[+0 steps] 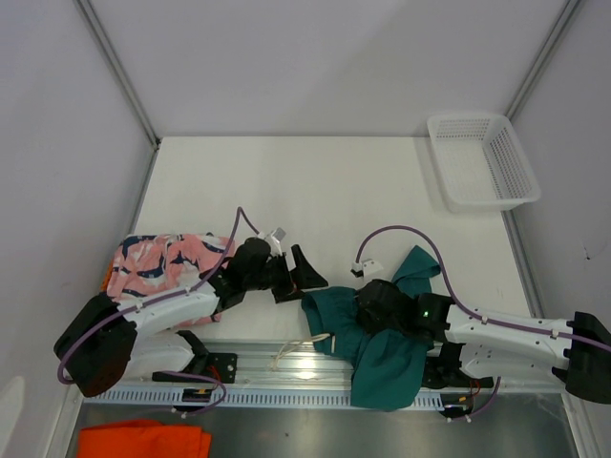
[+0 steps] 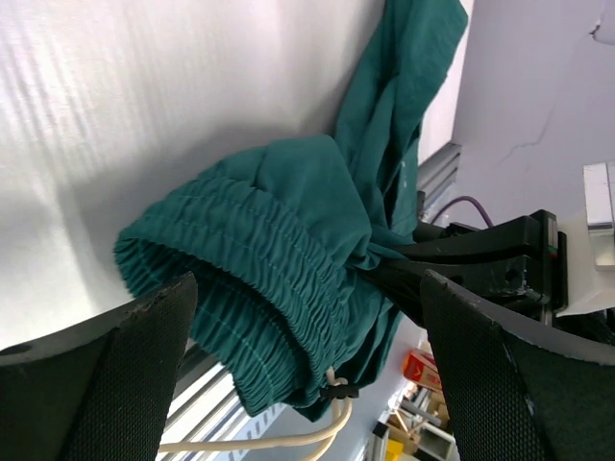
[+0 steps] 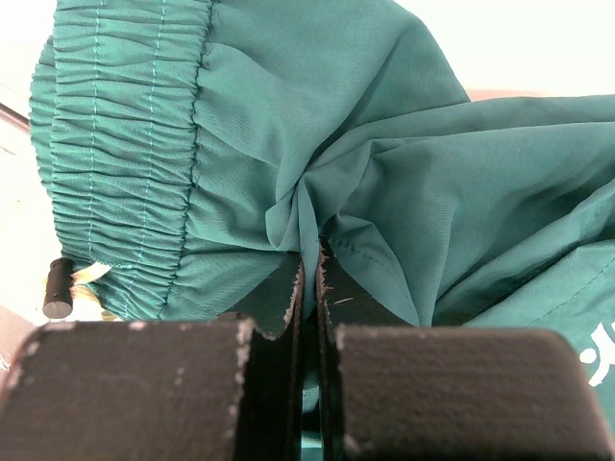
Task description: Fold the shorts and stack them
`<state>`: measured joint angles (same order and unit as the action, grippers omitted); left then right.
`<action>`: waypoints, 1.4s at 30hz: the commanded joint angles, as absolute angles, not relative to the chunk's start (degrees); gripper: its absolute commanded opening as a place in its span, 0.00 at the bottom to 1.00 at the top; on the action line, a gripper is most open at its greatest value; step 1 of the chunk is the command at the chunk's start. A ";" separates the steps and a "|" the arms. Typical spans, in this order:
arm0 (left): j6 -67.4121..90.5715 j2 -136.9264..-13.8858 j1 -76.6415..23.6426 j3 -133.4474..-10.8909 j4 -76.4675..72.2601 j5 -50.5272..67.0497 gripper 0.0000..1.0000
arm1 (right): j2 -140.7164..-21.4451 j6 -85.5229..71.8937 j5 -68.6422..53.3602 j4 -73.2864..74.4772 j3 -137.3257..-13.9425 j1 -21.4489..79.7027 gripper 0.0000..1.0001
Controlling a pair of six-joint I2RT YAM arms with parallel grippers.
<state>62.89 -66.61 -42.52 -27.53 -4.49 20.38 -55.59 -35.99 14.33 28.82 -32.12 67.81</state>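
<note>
The table (image 1: 315, 181) is a plain white sheet, boxed in by pale grey walls with slim metal posts running up the far corners. Along its near edge runs a silver rail (image 1: 258, 367) where both arms are bolted.

Over in the far right corner sits a white mesh basket (image 1: 520, 167); from here I see only its own lattice walls and floor.

On the left side of the table the pink shark shorts (image 1: 158, 262) lie spread fairly flat, partly under the left arm. A sliver of orange peeks out at their left edge, and I can't tell what it belongs to. Down below the rail, off the table, a bright orange cloth (image 1: 143, 441) lies crumpled.

The teal shorts (image 1: 387, 358) are bunched up at the near edge, right of centre. One part reaches up onto the white surface, and the rest spills over the rail between the arms. Their gathered elastic waistband (image 2: 250, 269) faces left, with a cream drawstring (image 1: 298, 353) trailing onto the rail.

The right gripper (image 3: 309, 264) is pinched tight on a fold of the teal fabric just behind the waistband, and creases fan out from its fingers. The left gripper (image 1: 304, 279) stands spread wide right at the waistband end. Its wrist view shows the waistband ahead between its two fingers, not gripped.
</note>
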 commanded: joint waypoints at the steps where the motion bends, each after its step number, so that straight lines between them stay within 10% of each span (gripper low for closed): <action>1: 66.88 -68.20 -43.68 -26.81 -11.86 23.11 0.99 | -55.20 -36.47 16.70 29.71 -31.73 68.20 0.00; 14: 71.54 -71.71 -46.14 -21.72 -21.07 18.99 0.88 | -52.91 -37.27 18.54 27.51 -31.38 69.52 0.00; 24: 69.62 -86.29 -45.88 -28.79 -32.17 16.79 0.00 | -51.95 -36.56 22.15 23.56 -30.94 75.14 0.00; 33: 44.50 -76.94 -40.96 -55.86 -11.03 9.96 0.00 | -49.66 -31.39 22.42 16.54 -30.06 79.09 0.02; 38: 33.77 -65.41 -38.07 -58.62 -1.60 0.89 0.00 | -52.38 -27.95 19.50 10.37 -28.83 84.19 0.32; 42: 30.85 -57.67 -32.97 -58.45 2.54 1.14 0.00 | -53.70 -32.07 25.48 13.88 -28.74 84.73 0.19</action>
